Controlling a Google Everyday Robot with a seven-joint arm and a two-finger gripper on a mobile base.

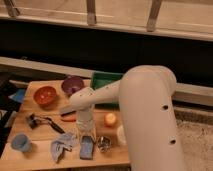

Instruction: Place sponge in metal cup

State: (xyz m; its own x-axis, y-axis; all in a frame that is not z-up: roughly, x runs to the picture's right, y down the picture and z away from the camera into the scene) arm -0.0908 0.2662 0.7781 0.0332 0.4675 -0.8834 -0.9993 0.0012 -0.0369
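The white arm's grey gripper hangs just over a blue sponge; nearby are a silver cup, orange bowl, purple bowl and green tray.
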